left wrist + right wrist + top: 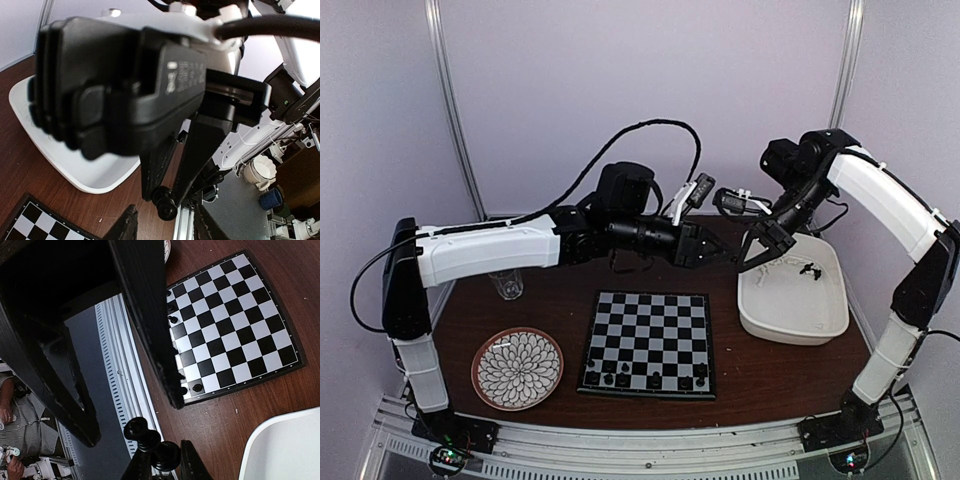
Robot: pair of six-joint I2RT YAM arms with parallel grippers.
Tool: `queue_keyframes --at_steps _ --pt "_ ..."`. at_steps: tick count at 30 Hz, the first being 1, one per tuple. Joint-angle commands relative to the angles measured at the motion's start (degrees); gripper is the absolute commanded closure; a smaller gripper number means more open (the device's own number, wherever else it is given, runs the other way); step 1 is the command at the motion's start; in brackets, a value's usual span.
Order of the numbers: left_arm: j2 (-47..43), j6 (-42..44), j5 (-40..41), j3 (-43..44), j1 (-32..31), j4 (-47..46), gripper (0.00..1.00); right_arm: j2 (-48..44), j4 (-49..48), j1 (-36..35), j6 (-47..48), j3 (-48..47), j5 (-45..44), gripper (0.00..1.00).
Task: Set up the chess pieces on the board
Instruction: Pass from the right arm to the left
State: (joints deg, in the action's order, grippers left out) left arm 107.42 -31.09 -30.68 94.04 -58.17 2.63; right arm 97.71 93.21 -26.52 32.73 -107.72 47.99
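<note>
Right fingers (190,462) clamped on one black chess piece (150,442), held in the air near the left rim of the white tub (285,450), above the tabletop (235,415). Long axis of this piece lying slanted in the right wrist view: round head toward the upper left, thicker end down between the fingertips; exact kind of figure hard to name. Left fingers (127,225) spread wide, gripping nothing, just beside the held piece; only their tips seen at the lower edge of the left wrist view. Most of that view covered by the blurred housing of the right arm (125,100), with raised lettering on it too soft to read. On the board (230,325), a few black pieces (198,387) along the near row, some hidden behind one left finger in the right wrist view. More dark pieces (808,270) inside the tub, too small to count. Flowered plate (517,368) on the tabletop left of the board.
</note>
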Motion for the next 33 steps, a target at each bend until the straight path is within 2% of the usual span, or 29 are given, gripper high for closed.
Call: queue_keyframes --at_steps 1,4,14,18,21,24,28,30,33 --pt "2.01 -3.19 -3.41 -0.20 0.21 -6.47 0.63 0.60 -0.03 -0.63 -0.39 -1.78 1.23 0.88" --pt "2.48 -3.86 -4.02 -0.08 0.25 -6.93 0.64 0.70 -0.05 -0.70 -0.39 -1.79 1.19 0.88" --pt "2.93 -3.98 -5.11 -0.25 0.21 -7.84 0.83 0.73 0.07 -1.07 -0.48 -1.70 1.23 0.87" --pt "2.89 -4.17 -5.01 -0.52 0.22 -8.61 0.85 0.78 -0.04 -1.30 -0.39 -1.61 0.74 0.87" --pt "2.89 -4.23 -5.42 -0.69 0.31 -9.28 0.91 0.81 -0.02 -1.51 -0.30 -1.61 0.37 0.86" --pt "2.76 -4.17 -5.49 -0.97 0.30 -9.57 0.95 0.59 -0.10 -1.60 -0.45 -1.66 0.26 0.80" --pt "1.55 -3.02 -5.19 -2.31 0.88 -7.55 0.96 0.16 0.43 -0.72 -0.80 -2.97 0.86 0.63" --pt "-0.08 -0.41 -4.06 -3.49 1.25 -3.62 0.96 -0.32 1.83 1.27 0.08 -4.45 2.12 0.56" --pt "-3.40 7.03 -0.40 -4.94 1.41 7.54 0.96 -1.67 2.68 6.07 1.60 -5.34 5.33 0.48"
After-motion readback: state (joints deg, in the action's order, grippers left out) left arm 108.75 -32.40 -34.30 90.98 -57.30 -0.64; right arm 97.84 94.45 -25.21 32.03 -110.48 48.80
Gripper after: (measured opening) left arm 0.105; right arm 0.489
